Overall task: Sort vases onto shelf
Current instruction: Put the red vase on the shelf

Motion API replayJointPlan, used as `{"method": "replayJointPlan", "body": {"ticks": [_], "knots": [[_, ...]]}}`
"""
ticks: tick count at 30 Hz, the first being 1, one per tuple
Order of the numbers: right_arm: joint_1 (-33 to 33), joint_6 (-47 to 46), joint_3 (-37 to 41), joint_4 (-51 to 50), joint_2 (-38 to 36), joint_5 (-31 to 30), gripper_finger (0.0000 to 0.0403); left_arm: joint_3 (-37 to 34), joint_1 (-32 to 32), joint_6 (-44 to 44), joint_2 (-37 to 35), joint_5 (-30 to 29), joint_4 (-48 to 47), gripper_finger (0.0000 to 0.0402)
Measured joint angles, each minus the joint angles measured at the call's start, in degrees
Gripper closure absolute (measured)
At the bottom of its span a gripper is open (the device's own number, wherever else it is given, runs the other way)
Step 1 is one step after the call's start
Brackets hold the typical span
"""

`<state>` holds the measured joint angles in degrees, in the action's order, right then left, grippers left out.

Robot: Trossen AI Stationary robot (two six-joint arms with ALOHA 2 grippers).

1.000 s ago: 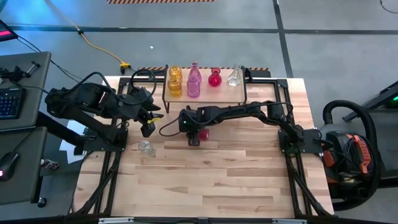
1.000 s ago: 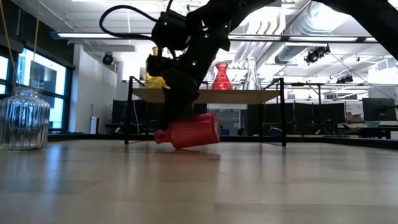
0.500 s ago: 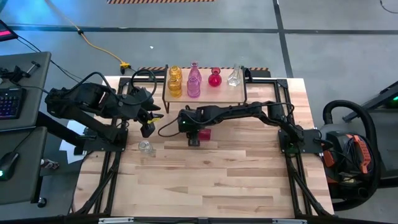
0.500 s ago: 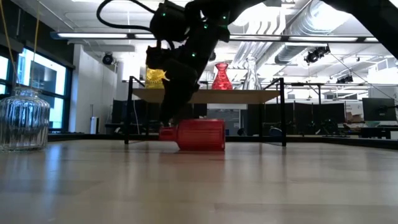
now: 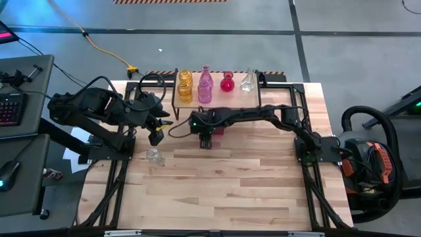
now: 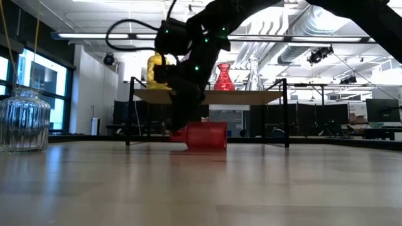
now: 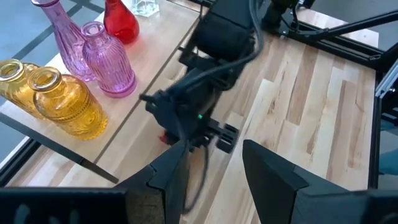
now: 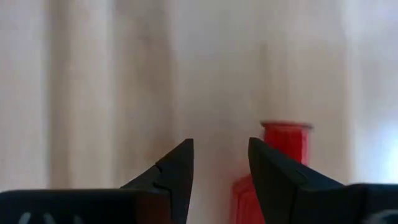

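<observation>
Vases on shelf: we count six on the shelf (image 5: pixel 231 99) — two yellow vases (image 7: pixel 59 99), two pink vases (image 7: pixel 109 68), one red vase (image 7: pixel 120 22) and one clear vase (image 5: pixel 247 81), all upright in a row.
Vases on table: two. A clear ribbed vase (image 6: pixel 23 119) stands upright near the left arm's base; a second red vase (image 6: pixel 206 135) lies on its side just in front of the shelf.
Butcher-block table (image 5: pixel 223 191): carries the shelf at its far edge.
Right gripper (image 8: pixel 221 165): arm reaches across, wrist bent straight down over the lying red vase. We see the fingers apart; the vase neck shows beside one finger, not between them, as far as the blurred wrist view lets us judge.
Left gripper (image 7: pixel 211 168): held above the table beside the shelf's left end, fingers apart, empty.
</observation>
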<state>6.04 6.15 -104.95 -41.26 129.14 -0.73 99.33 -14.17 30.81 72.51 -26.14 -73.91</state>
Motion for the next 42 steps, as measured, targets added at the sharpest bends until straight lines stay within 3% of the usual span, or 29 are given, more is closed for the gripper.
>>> {"method": "replayJointPlan", "body": {"ticks": [10,21,26,32,42], "knots": [[0.34,0.25,-0.04,-0.89,-1.62,-11.29,0.0269,0.00,-0.02,0.00,0.00,0.21,-0.53,0.0257],[0.30,0.64,-0.08,-1.63,-1.55,-12.78,0.0269,0.00,-0.02,0.02,0.00,0.19,-3.04,0.0257],[0.65,1.81,-2.96,-4.78,-1.67,-23.05,0.0269,0.00,-0.02,-0.52,0.00,0.08,-3.03,0.0257],[2.64,-2.55,-5.61,-8.98,-1.70,-17.73,0.0269,0.00,0.00,-1.01,0.00,0.06,-3.01,0.0257],[2.17,-2.49,-6.03,-10.37,-1.70,-16.67,0.0269,0.00,0.00,-1.04,0.00,0.06,-3.03,0.0257]]}}
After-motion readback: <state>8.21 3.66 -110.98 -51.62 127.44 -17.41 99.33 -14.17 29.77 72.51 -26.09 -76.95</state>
